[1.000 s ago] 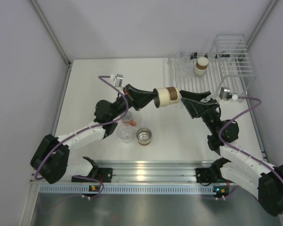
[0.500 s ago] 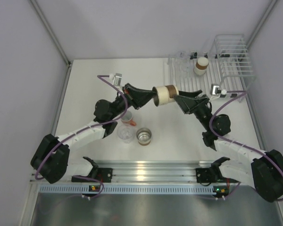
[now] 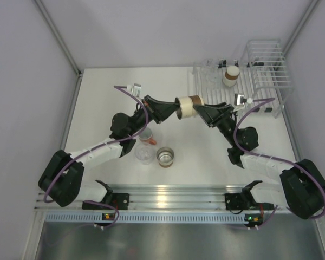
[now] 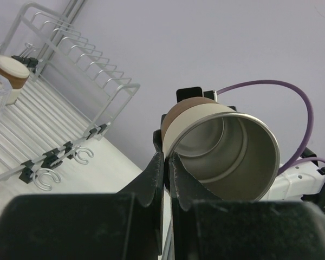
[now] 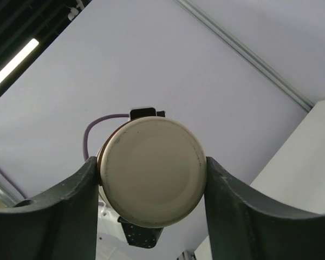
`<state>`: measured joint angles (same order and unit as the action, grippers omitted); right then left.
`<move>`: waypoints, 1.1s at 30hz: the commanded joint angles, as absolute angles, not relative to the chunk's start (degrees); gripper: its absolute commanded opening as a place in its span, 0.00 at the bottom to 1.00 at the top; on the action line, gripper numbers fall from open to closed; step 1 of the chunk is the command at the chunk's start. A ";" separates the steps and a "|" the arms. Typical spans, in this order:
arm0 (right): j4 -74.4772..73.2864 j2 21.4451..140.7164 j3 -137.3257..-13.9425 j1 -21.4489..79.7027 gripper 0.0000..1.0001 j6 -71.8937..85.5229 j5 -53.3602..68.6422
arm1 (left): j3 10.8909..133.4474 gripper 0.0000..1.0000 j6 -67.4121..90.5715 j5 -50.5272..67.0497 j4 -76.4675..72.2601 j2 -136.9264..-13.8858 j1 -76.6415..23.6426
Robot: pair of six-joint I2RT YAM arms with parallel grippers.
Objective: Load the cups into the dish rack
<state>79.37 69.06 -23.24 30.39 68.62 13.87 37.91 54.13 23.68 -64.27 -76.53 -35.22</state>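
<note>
A brown cup [image 3: 188,106] with a cream base hangs on its side above the table, held between both arms. My left gripper [image 3: 176,112] is shut on its rim [image 4: 222,146], one finger inside the shiny wall and one outside. My right gripper [image 3: 200,109] is shut on the cream base [image 5: 151,170], with a finger pressed against each side. The white dish rack [image 3: 235,100] lies at the back right; a brown cup [image 3: 231,76] stands upside down on it beside clear cups [image 3: 212,74]. On the table stand a brown cup [image 3: 165,157], a clear cup [image 3: 144,154] and a salmon cup [image 3: 149,137].
The rack's tall wire basket [image 3: 268,65] stands at the far right corner. White walls close in the table on the left, back and right. A metal rail [image 3: 168,196] with the arm bases runs along the near edge.
My right gripper has moved left up to the cup's base and shut on it. The left gripper has kept its pinch on the rim, nearly still.
</note>
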 commanded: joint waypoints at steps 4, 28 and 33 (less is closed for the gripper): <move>92.74 68.91 -25.05 32.17 0.01 65.31 15.64 | 39.90 0.00 55.02 28.39 -71.72 -77.25 -36.74; 63.39 57.75 -29.53 29.54 0.00 45.71 10.72 | 37.79 0.81 37.20 22.95 -43.63 -61.97 -36.47; 46.72 52.66 -34.78 26.37 0.00 38.52 8.62 | 40.59 0.94 30.60 19.34 -28.42 -58.19 -35.95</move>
